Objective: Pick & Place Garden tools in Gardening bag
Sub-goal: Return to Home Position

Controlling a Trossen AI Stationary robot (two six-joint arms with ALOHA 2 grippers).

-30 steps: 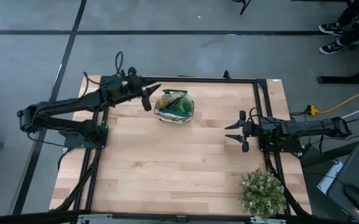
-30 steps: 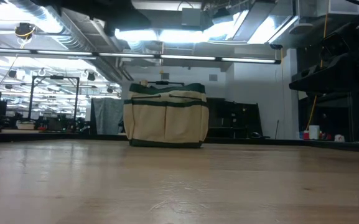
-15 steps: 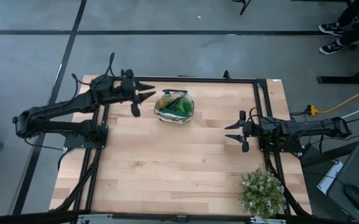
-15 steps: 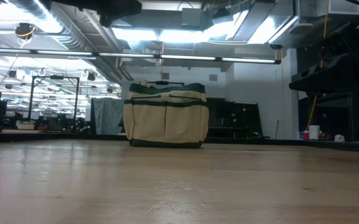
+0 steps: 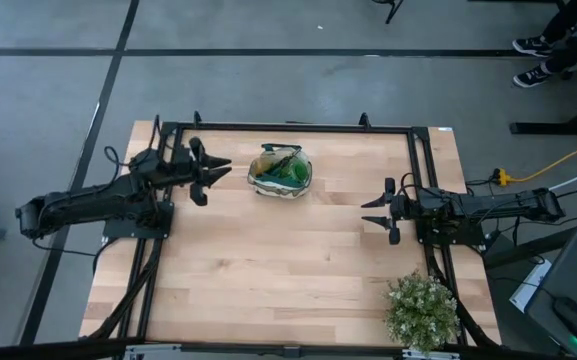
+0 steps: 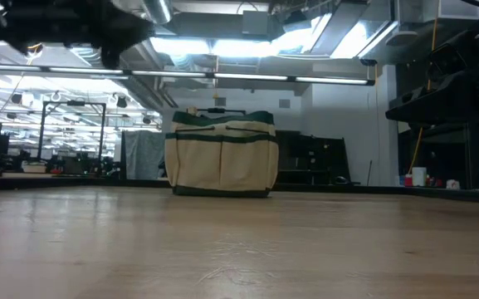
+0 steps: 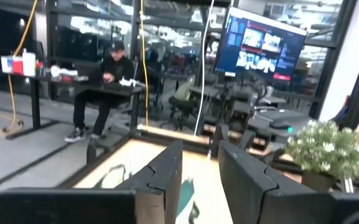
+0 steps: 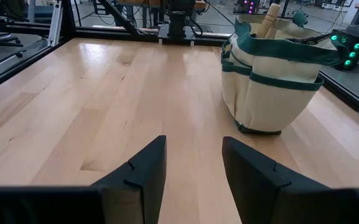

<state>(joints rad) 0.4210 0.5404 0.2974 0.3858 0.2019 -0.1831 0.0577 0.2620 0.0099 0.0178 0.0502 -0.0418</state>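
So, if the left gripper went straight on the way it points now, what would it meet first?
Most likely nothing on the table: in the high view the open left gripper points towards the gardening bag with only bare table between. But it is held level, higher than the bag, so it would pass above the rim.

A light wooden tabletop [image 5: 288, 270] with a black metal frame [image 5: 288, 127] fills the centre of the overhead view, surrounded by grey floor [image 5: 48, 100]. A bushy potted plant [image 5: 423, 310] stands in its lower right corner. A yellow cable [image 5: 558, 160] trails off the right edge. A person's shoes [image 5: 535, 46] show at upper right. In the left wrist view, a person [image 7: 104, 81] sits at a desk at upper left, with a lit screen [image 7: 260, 40] at upper right.
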